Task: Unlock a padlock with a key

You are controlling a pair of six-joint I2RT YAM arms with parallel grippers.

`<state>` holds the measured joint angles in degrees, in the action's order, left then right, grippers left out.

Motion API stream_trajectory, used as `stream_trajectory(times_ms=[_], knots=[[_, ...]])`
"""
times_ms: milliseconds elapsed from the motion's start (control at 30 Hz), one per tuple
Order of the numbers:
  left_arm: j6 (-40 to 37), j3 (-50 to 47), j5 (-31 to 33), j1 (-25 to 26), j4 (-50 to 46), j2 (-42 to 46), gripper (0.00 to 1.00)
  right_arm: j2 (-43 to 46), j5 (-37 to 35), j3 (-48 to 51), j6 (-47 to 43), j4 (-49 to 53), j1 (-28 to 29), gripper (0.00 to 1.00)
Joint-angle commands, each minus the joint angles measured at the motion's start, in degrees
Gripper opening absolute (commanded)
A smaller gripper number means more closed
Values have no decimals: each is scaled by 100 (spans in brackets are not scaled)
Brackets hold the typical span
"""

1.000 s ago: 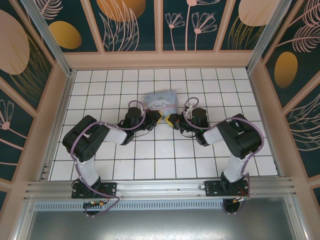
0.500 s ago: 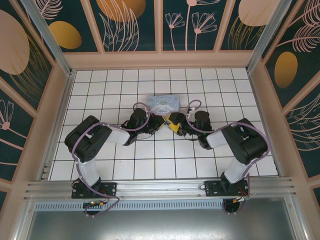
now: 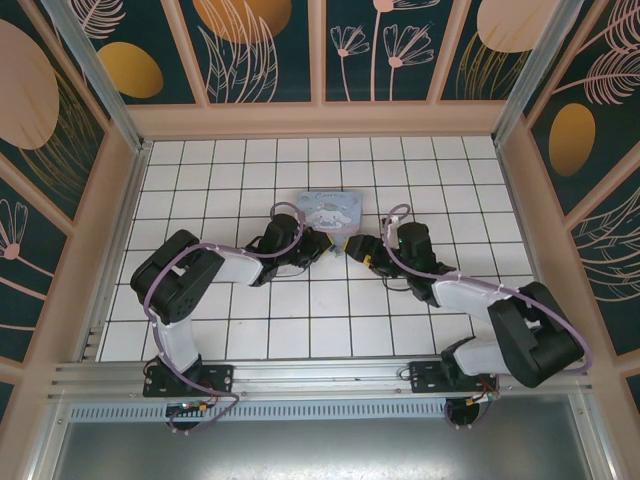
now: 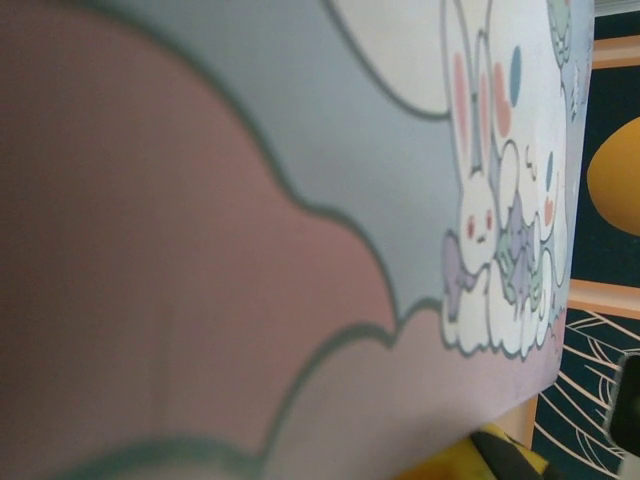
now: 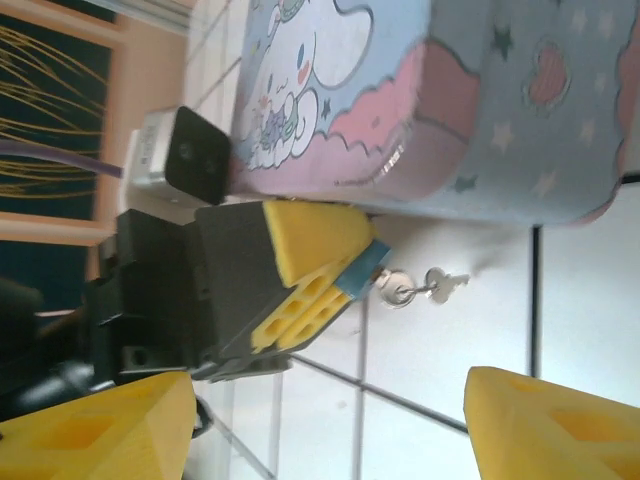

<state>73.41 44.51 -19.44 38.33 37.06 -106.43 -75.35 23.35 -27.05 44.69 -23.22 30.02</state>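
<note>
In the right wrist view the small padlock (image 5: 364, 271) shows a blue body and a silver keyhole end. My left gripper (image 5: 335, 275) is shut on it between yellow fingers (image 5: 310, 235). The key (image 5: 440, 285) sticks out of the keyhole to the right, just above the white tiles, with nothing holding it. My right gripper (image 5: 330, 430) is open, its fingertips (image 5: 560, 425) wide apart and short of the key. From above, the left gripper (image 3: 322, 250) and right gripper (image 3: 354, 250) face each other just in front of the box, the padlock (image 3: 338, 250) between them.
A pale blue cartoon-printed box (image 3: 332, 207) lies right behind the padlock; close up, the box (image 4: 300, 200) is blurred and the box (image 5: 450, 100) has a pink lower edge. A yellow fingertip (image 4: 455, 465) shows below it. White tiled floor (image 3: 330, 320) lies between the arms.
My right gripper has opened, come off the key and drawn back a little; its arm has swung out low to the right. The left gripper still holds the padlock. The box shifted slightly.
</note>
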Motion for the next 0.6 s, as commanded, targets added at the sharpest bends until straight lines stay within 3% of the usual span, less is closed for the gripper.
stream_trajectory(times_ms=[0, 200, 367, 567], knots=[[-116, 180, -70, 0, -252, -52, 0, 65, -1465, -458, -1515, 1316, 445, 70], [-212, 336, -137, 1, -572, -76, 0, -375, -3062, -732, -2360, 1307, 1202, 65], [-359, 486, -173, 2, -893, -53, 0, -567, -3442, -576, -2948, 816, 1489, 57], [-428, 593, -226, 0, -1075, -55, 0, -734, -3737, -538, -3408, 588, 1703, 54]])
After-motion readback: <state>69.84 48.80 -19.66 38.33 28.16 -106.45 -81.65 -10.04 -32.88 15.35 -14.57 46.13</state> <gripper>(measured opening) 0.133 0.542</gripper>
